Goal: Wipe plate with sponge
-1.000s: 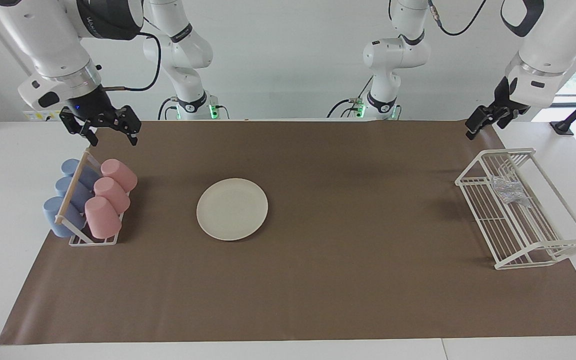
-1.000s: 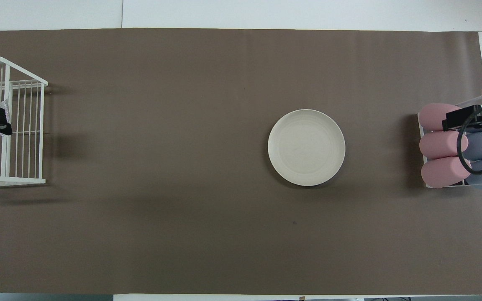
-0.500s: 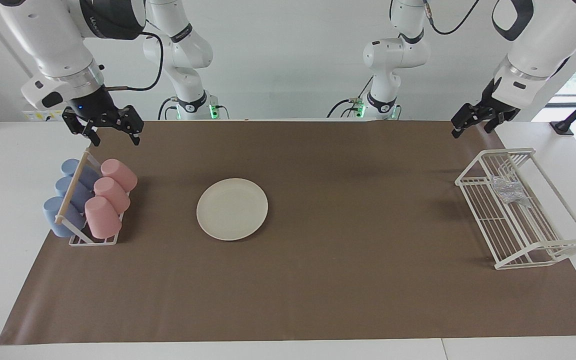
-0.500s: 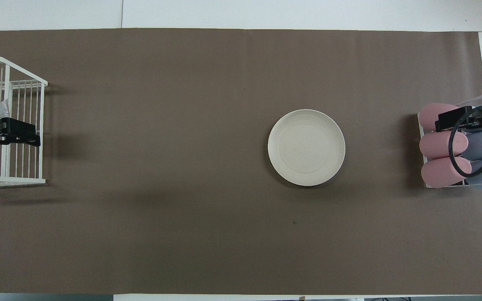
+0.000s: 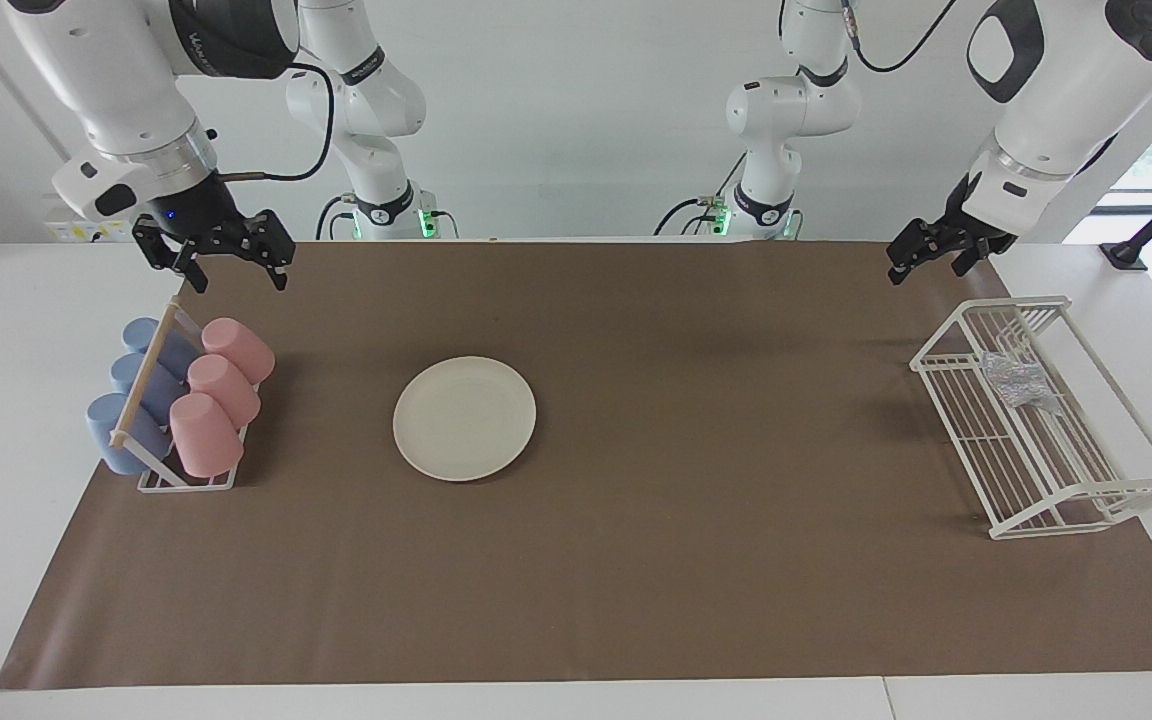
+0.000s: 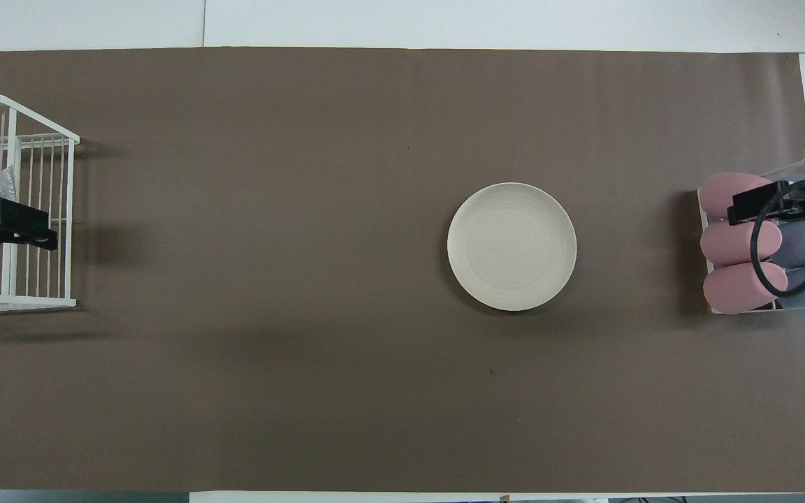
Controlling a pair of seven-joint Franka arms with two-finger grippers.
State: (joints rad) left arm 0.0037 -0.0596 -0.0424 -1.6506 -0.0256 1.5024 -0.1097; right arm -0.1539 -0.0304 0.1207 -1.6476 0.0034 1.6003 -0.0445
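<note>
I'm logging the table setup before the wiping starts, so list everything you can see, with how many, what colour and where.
plate: one, cream, flat on the brown mat, toward the right arm's end.
sponge: one, silvery white, inside the wire rack.
wire rack: one, white, at the left arm's end of the table.
pink cups: three, lying in the cup holder, on the side toward the plate.
blue cups: three, in the same holder, on the side away from the plate.
cup holder: one, white with a wooden bar, at the right arm's end.
mat: one, brown, covering the table.
left gripper: open, empty, in the air above the wire rack.
right gripper: open, empty, in the air above the cups.
</note>
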